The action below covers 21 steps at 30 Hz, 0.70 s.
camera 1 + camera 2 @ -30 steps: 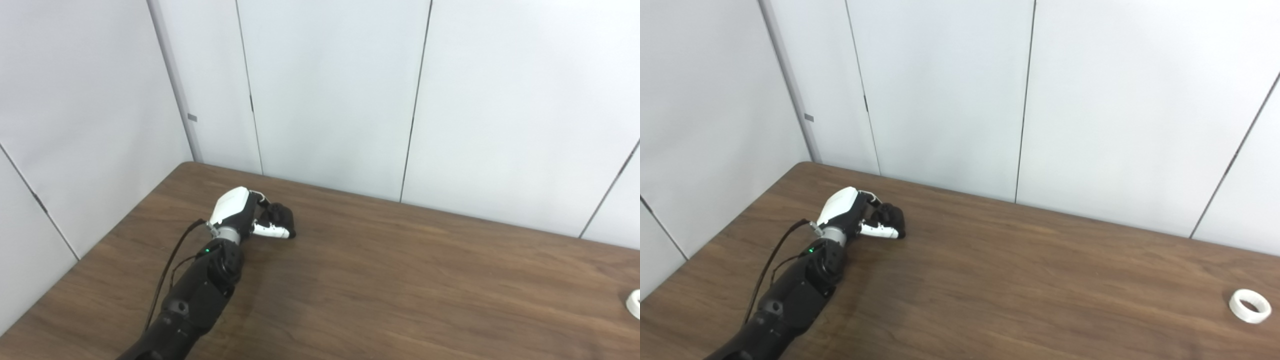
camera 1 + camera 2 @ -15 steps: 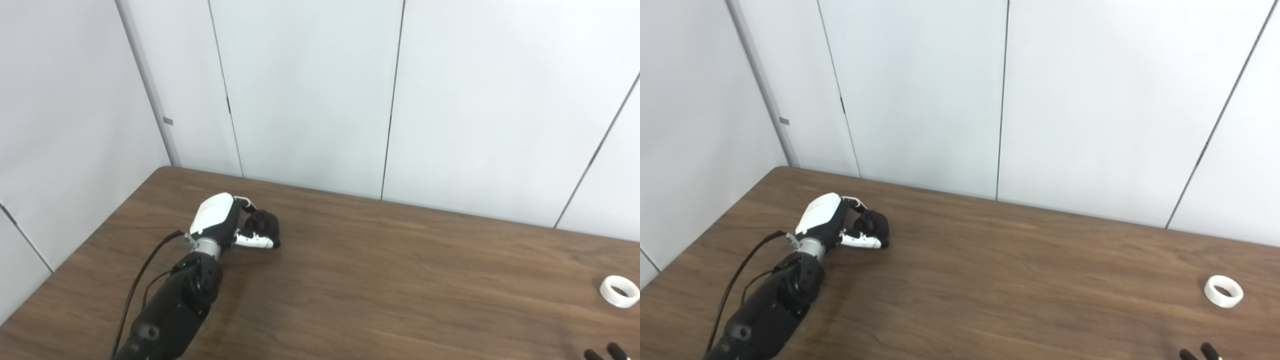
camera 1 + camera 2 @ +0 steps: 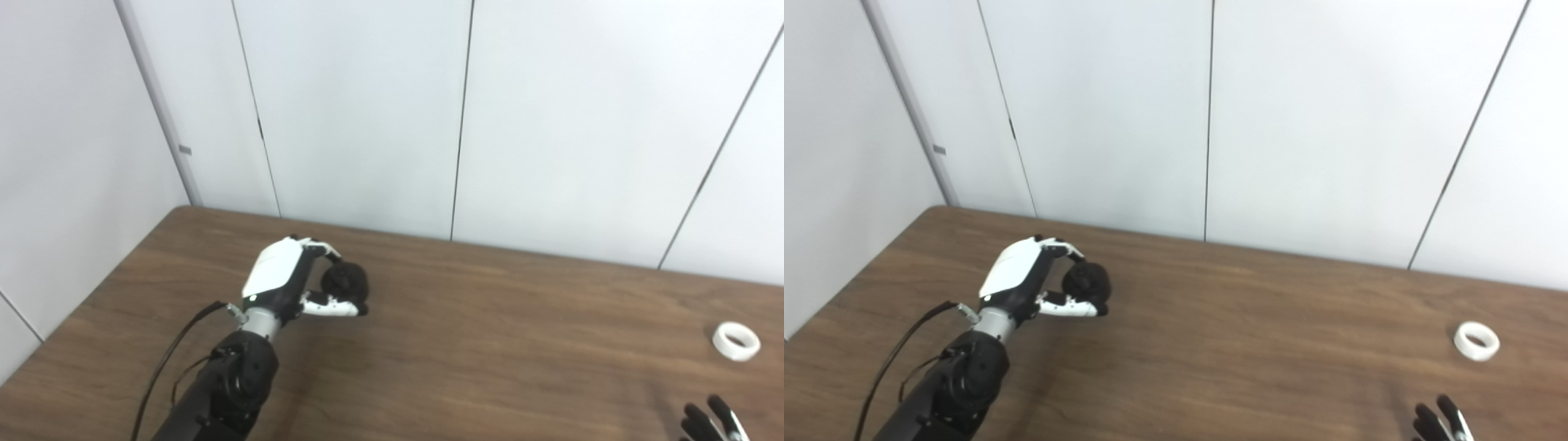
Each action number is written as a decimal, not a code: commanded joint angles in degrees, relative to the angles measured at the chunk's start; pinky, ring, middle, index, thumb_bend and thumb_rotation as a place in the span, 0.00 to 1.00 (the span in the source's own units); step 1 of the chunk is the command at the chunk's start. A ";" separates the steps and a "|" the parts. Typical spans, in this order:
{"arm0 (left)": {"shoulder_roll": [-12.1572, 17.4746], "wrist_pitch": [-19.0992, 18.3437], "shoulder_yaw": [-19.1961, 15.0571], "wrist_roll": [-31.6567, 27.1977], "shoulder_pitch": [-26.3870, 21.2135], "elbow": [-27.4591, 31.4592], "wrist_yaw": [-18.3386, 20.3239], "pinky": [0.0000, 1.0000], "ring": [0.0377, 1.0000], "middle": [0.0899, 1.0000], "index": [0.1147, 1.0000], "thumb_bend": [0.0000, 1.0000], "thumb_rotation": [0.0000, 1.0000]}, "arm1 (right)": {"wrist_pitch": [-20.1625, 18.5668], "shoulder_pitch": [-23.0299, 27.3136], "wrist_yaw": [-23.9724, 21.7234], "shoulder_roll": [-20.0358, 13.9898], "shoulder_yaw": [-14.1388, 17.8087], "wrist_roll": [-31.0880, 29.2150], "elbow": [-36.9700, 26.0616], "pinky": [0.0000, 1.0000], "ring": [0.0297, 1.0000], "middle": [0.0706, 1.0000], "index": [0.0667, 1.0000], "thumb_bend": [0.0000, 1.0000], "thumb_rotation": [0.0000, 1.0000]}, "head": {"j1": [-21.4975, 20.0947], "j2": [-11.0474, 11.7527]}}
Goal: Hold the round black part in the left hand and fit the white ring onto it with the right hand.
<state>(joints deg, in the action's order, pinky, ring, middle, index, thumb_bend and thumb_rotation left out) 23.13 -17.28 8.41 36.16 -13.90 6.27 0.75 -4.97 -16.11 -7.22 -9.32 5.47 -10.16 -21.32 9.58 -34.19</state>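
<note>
The left hand [image 3: 288, 283] grips the black part [image 3: 345, 282] just above the table [image 3: 490, 343], presenting it for fitting, while the white ring [image 3: 736, 341] lies far right, near the right hand [image 3: 713, 422], whose fingers look spread and empty.

ring [image 3: 735, 341] far right of part [image 3: 345, 280]

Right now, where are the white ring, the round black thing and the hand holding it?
white ring [image 3: 1477, 341], right eye view: on its rim.
round black part [image 3: 346, 281], left eye view: on its dark face.
left hand [image 3: 275, 274], left eye view: on its white back.
</note>
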 commanded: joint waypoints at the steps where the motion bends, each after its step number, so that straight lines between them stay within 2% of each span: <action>1: 0.45 -0.18 0.14 2.30 -0.93 3.69 0.16 1.00 0.89 0.74 0.42 0.53 0.05 | 0.86 1.01 0.50 0.20 0.02 0.20 -2.39 0.91 0.91 0.91 0.95 0.54 0.95 | -0.38 -0.47; 12: -5.13 0.94 5.34 8.59 4.20 11.73 2.52 1.00 0.88 0.74 0.41 0.53 0.06 | -0.79 2.26 2.04 1.52 -1.23 2.39 -3.55 0.86 0.86 0.87 0.91 0.65 0.84 | -5.75 -4.21; 17: -6.91 2.13 7.05 10.04 5.80 13.56 4.27 1.00 0.89 0.74 0.41 0.53 0.06 | -1.06 2.87 2.24 1.12 -2.73 4.59 -4.28 0.85 0.88 0.89 0.93 0.66 0.88 | -7.45 -5.16; 21: -8.37 3.17 9.74 12.59 7.23 14.32 4.81 1.00 0.88 0.73 0.41 0.53 0.06 | -2.33 3.13 2.76 1.56 -3.63 5.44 -5.39 0.84 0.89 0.88 0.93 0.64 0.89 | -8.25 -5.56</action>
<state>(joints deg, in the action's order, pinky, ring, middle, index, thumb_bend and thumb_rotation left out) 15.35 -15.92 17.52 47.28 -6.41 18.35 5.84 -7.58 -14.31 -4.87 -8.84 1.99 -5.05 -24.20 1.49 -39.55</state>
